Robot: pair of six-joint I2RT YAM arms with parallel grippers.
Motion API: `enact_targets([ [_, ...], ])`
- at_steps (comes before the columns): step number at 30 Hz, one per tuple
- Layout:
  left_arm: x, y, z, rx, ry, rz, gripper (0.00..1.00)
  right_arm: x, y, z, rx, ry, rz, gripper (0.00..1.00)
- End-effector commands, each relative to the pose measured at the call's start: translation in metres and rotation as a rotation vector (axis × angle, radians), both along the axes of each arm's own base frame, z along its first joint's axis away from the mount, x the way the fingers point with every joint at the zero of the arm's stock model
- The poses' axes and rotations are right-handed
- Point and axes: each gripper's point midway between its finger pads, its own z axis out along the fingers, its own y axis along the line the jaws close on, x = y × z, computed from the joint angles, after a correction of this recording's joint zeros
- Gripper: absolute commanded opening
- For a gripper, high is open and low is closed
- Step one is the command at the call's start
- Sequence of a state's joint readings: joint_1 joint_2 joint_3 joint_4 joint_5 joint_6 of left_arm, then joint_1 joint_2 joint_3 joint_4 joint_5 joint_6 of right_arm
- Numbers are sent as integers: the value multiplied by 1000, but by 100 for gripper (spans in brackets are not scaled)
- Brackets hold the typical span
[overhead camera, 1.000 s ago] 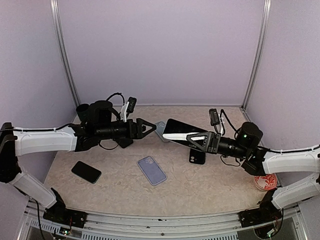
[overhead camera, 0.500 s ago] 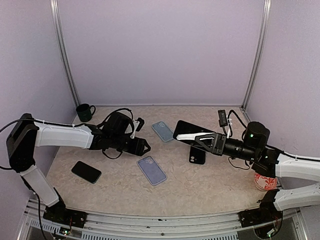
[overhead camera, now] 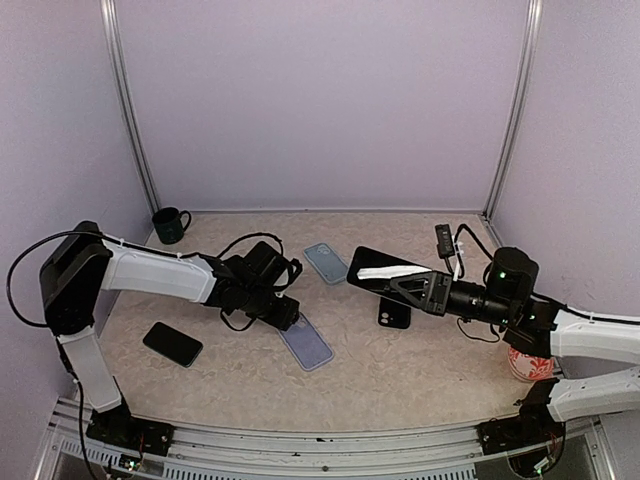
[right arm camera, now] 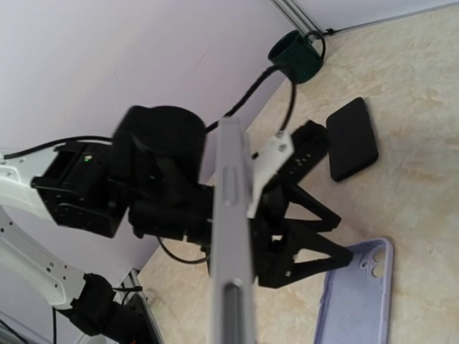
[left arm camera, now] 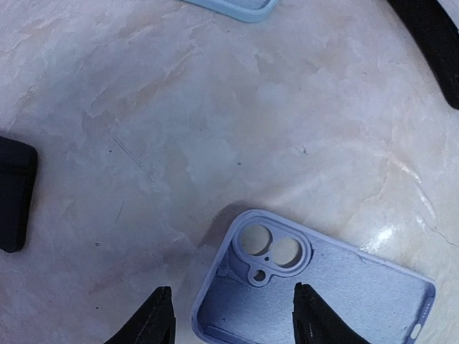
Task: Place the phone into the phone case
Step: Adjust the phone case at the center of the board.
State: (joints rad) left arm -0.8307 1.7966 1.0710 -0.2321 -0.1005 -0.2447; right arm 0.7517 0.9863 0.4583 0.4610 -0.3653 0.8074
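Lilac walls closed in a beige marbled tabletop (overhead camera: 420,370). On it lay the lavender phone case (overhead camera: 312,348), open side up, its camera cut-out end tucked under the left gripper (overhead camera: 288,316). In the left wrist view that gripper's (left arm camera: 233,319) jaws stood apart. One fingertip (left arm camera: 156,321) hung over bare tabletop just outside the case (left arm camera: 323,287), and the other fingertip (left arm camera: 310,319) hung over the case's inner floor, so the case's corner sat between them. Whether either finger touched the case could not be told.

On the right arm's side of the case, raised clear of the tabletop, the right gripper (overhead camera: 372,275) had its jaws clamped on the black phone (overhead camera: 366,258). The phone was tilted and apart from the case. From the right wrist it showed edge-on (right arm camera: 231,215), with the case (right arm camera: 355,301) lower in that view.

A light blue case (overhead camera: 325,262) lay flat just beyond the lavender case, toward the back wall. A dark slab (overhead camera: 394,313) lay between the lavender case and the right arm, below the held phone. A second black phone (overhead camera: 172,343) lay on the left arm's side of the case. A green mug (overhead camera: 170,225) stood well beyond the case in the back corner, and a red-and-white cup (overhead camera: 528,363) stood far off by the right arm.
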Motion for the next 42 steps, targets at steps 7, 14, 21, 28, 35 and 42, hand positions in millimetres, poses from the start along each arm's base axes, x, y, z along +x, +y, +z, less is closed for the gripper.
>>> enact_targets([
  [7,15,-4,-10,48,-27,25,50,-9,-4,13,34,-56,12,0],
  [14,18,-4,-22,70,-20,31,45,-10,-5,15,36,-58,10,0],
  [21,19,-4,-29,73,-14,31,37,-8,-2,15,38,-49,19,0],
  [28,17,-5,-33,63,-4,39,24,-7,2,13,41,-37,31,0],
  [35,12,-3,-41,64,23,62,12,-5,5,8,35,-17,37,0],
  [42,5,3,-52,68,71,131,6,-2,8,5,27,-5,35,0],
])
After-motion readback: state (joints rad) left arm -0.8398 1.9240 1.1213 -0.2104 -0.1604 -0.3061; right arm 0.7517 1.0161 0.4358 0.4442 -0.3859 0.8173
